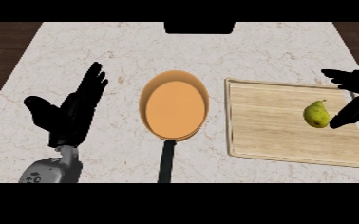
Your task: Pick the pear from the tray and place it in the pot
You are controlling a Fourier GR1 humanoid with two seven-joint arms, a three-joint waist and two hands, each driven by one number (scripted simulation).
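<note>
A yellow-green pear lies on the wooden tray at the right of the counter. My right hand shows only in part at the right edge, open: fingers reach over the tray's far corner and the thumb sits just right of the pear, not closed round it. The orange pot, with a black handle pointing toward me, stands in the middle, left of the tray. My left hand rests open at the left, fingers up, well away from the pot.
The pale marble counter ends in dark wood flooring at both far corners. A black block sits at the counter's far edge, behind the pot.
</note>
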